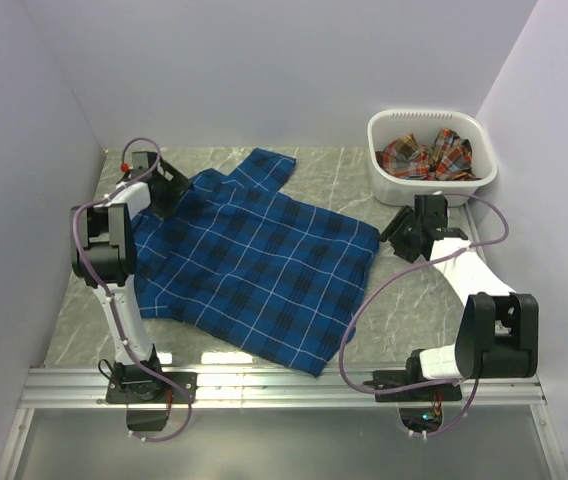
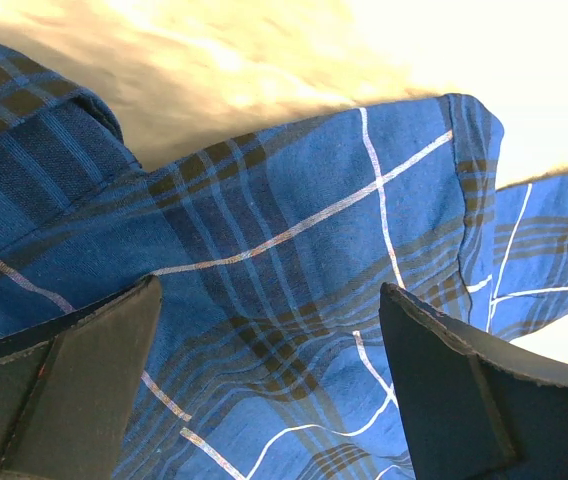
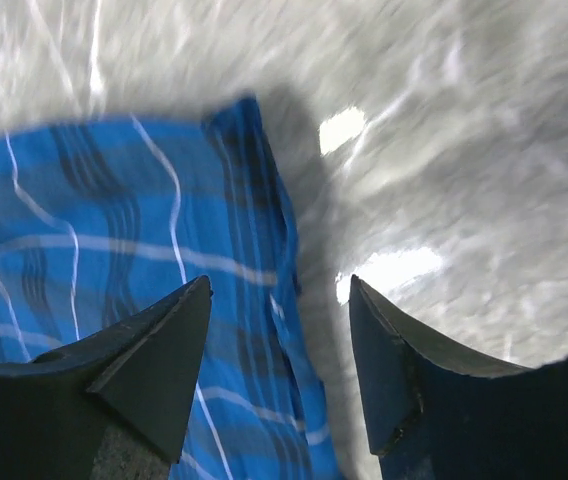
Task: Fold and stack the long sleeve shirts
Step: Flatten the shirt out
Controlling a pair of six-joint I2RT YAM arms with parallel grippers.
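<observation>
While L pincer [image 2: 269,300] gapes, blue plaid shirt [image 1: 254,270] lies spread; creased.

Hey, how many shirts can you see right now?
2. A blue plaid shirt lies spread across the table. A red-orange plaid shirt sits crumpled in the white basket at the far right corner. More could be hidden beneath it.

Left arm [image 1: 104,245] stretched far forward, jaws spread, right arm [image 1: 461,268] angled inward, jaws spread.

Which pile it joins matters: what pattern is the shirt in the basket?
Red-orange plaid shirt; best in top external view.
</observation>
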